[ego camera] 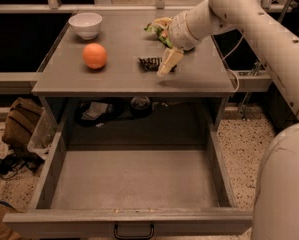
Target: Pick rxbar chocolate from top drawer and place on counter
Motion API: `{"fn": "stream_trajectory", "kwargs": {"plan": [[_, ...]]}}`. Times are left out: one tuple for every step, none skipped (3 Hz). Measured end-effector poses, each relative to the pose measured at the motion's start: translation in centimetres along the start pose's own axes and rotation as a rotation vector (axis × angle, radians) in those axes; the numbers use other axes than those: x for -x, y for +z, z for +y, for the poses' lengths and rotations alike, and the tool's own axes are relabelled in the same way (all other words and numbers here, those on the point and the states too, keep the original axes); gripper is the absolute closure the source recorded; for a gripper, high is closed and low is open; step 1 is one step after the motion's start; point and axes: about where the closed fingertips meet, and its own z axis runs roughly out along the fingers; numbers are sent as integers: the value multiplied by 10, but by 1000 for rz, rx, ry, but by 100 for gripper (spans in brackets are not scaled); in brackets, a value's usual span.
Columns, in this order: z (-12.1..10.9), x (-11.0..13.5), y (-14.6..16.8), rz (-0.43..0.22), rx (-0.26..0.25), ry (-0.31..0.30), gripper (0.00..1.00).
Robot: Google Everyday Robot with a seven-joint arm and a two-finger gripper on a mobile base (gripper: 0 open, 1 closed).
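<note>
The rxbar chocolate point(149, 63), a small dark bar, lies flat on the grey counter point(119, 81) right of centre. My gripper point(168, 64) hangs just over the bar's right end, fingers pointing down and open, one cream finger point(171, 60) in front of that end. The top drawer point(134, 179) is pulled fully out below the counter. Its flat grey bottom is bare, and its black handle point(134, 231) is at the front edge.
An orange point(95, 55) and a white bowl point(86, 24) sit on the counter's left half. A green snack bag point(156, 28) lies behind my wrist. Bags and cables lie on the floor at the left point(19, 129). My white arm point(269, 39) crosses the right side.
</note>
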Motion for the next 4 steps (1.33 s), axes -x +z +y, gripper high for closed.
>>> {"fn": "stream_trajectory", "kwargs": {"plan": [[0, 0, 0, 0, 0, 0, 0], [-19, 2, -49, 73, -50, 37, 0], [-37, 1, -148, 223, -110, 74, 0], [-39, 20, -259, 357, -215, 75, 0]]}}
